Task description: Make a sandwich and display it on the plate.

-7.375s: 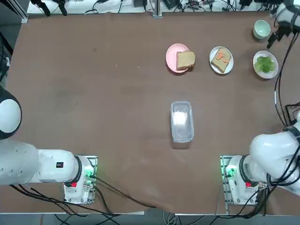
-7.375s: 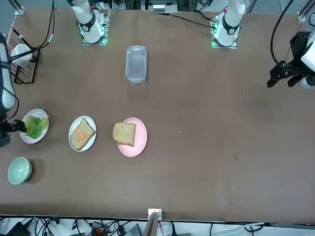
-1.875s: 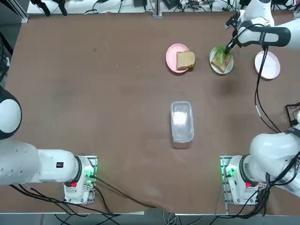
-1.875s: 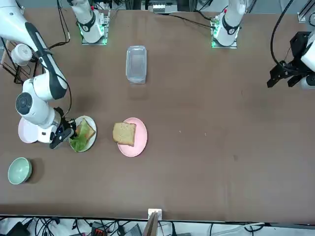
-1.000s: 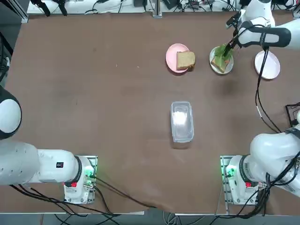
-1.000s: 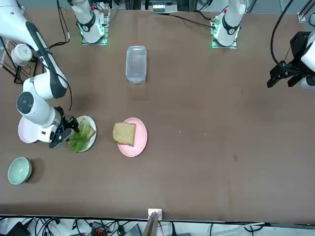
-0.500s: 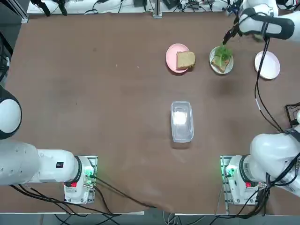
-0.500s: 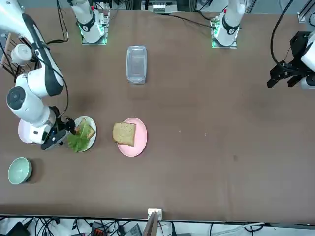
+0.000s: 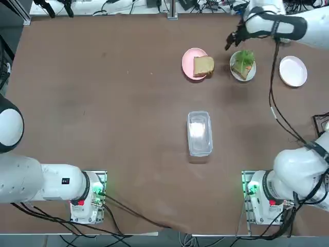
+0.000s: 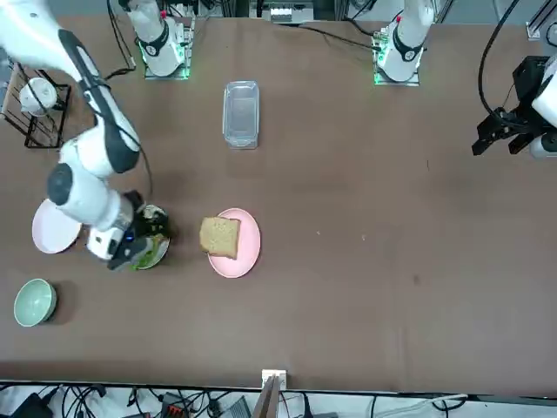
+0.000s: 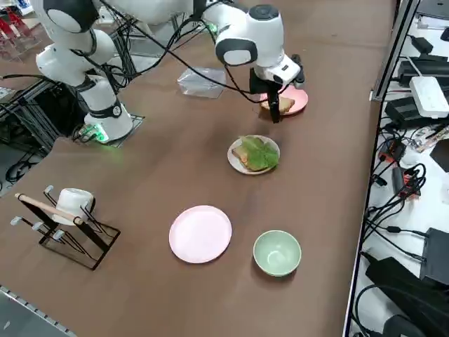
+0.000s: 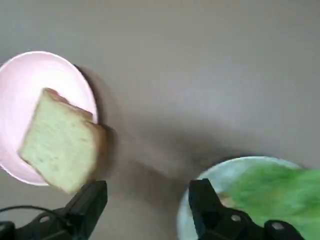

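- Near the desk's far edge, toward its right corner in the overhead view, the white plate [image 9: 242, 66] holds a toast slice under a green lettuce leaf [image 9: 245, 58]. Just left of it, a second toast slice [image 9: 203, 66] lies on a pink plate [image 9: 190, 64]. The right hand [image 9: 232, 40] hovers above the desk just behind the gap between the two plates, empty.
- In the front view, the hand [image 10: 132, 248] hangs over the white plate and hides most of it; a clear plastic box [image 10: 241, 113] sits mid-desk.
- In the right side view, an empty pink plate [image 11: 200, 234] and a pale-green cup [image 11: 276, 253] stand near the desk's right edge.
- In the wrist view, the fingers [image 12: 89, 200] are spread wide, holding nothing, between the bare toast [image 12: 59, 140] and the lettuce [image 12: 272, 186].
- Judged step: the lettuce is placed and the top slice comes next. That calls for lowering over the bare toast, gripping its edges, and setting it squarely on the lettuce.
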Action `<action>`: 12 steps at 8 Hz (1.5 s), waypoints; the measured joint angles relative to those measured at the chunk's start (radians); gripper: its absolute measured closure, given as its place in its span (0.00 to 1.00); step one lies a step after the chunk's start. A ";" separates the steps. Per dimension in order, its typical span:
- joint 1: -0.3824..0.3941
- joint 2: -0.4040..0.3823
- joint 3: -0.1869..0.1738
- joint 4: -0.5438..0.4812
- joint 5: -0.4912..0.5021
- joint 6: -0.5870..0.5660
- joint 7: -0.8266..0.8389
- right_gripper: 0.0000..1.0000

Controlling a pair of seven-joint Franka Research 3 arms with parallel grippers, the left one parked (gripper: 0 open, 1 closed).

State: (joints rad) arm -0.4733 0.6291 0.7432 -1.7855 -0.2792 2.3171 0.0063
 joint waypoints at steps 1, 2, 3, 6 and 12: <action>0.019 0.017 0.000 -0.006 0.000 -0.001 0.076 0.00; 0.025 0.031 0.000 -0.013 0.000 0.000 0.132 0.00; 0.026 0.051 -0.001 -0.017 0.001 0.001 0.174 0.00; 0.035 0.127 0.000 -0.017 0.002 0.082 0.292 0.00; 0.058 0.175 0.008 0.000 0.078 0.134 0.347 0.08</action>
State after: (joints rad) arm -0.4158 0.8039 0.7509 -1.7857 -0.2012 2.4513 0.3536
